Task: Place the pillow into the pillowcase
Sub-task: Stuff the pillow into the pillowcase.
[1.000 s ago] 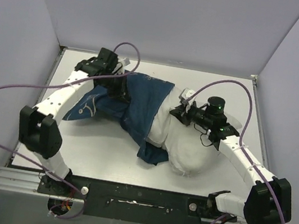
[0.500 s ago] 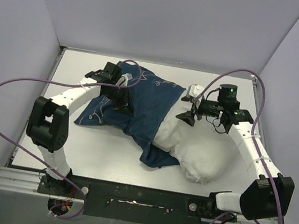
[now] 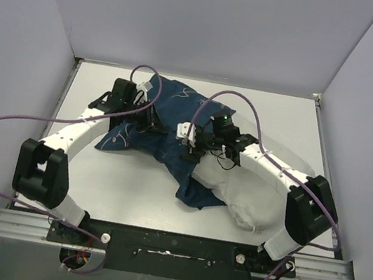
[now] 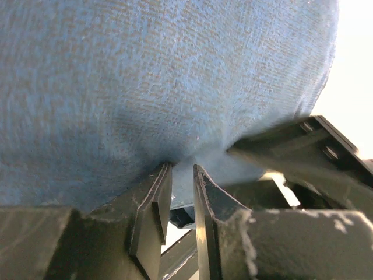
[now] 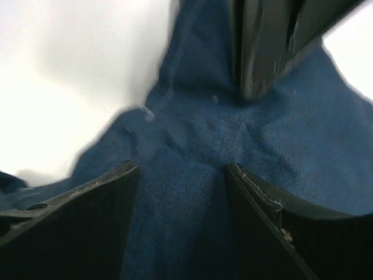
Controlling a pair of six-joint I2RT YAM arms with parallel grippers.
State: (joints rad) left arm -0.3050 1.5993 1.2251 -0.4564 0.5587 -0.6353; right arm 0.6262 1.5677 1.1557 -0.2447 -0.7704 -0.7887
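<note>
My left tool (image 4: 180, 170) pinches a pillowcase (image 3: 173, 113) fold, my right tool (image 5: 180, 169) is spread over blue cloth; pillow (image 3: 252, 196) half inside, rest on tabletop (image 3: 127, 198). Risk: thin pinch slips, opening collapses, pillow bunches at mouth

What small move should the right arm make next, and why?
Probably shut the right gripper on the pillowcase: its jaws stand open around the blue cloth, the left gripper pinches it, and much of the pillow lies outside.
</note>
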